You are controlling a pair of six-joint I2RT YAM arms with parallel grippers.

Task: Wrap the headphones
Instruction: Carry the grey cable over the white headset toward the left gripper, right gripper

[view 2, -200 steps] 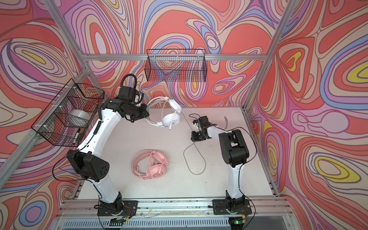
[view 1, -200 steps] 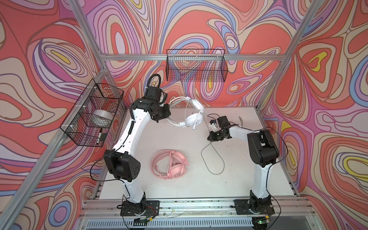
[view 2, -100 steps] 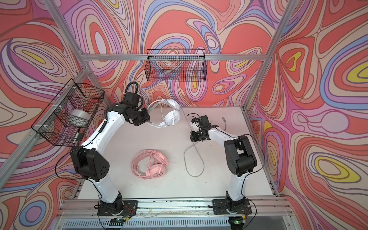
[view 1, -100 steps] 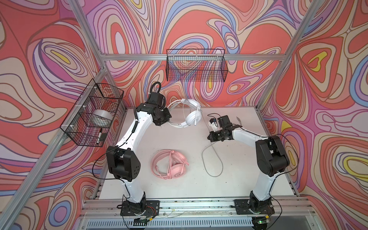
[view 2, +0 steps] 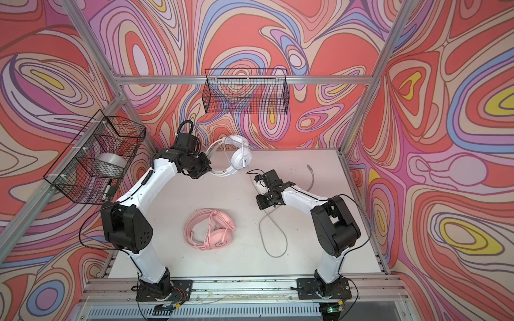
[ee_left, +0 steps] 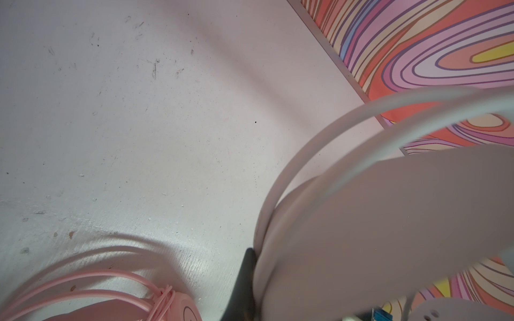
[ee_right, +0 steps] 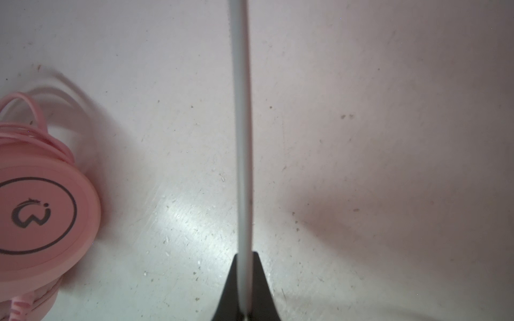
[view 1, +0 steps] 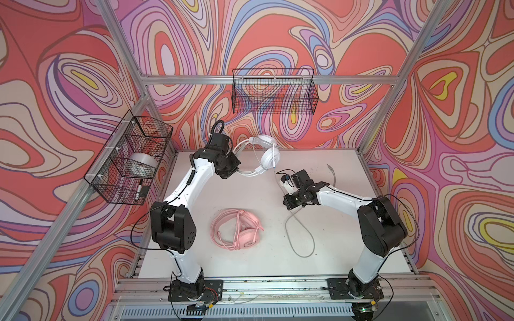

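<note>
Left wrist view: white headphones [ee_left: 389,222] blurred; pink headphones [ee_left: 125,311] cut by edge.

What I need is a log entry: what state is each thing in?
white headphones: held above the table by the headband.
pink headphones: lying on the table, cable wound around them.
white cable: unwound, looping on the table.
left gripper: shut on white headphones.
right gripper: shut on white cable.

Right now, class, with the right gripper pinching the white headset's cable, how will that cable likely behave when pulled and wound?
The cable looks thin and smooth between the shut jaws of the right gripper, so it may slide. It is probably floppy: in both top views it sags into a loose loop on the table.
</note>
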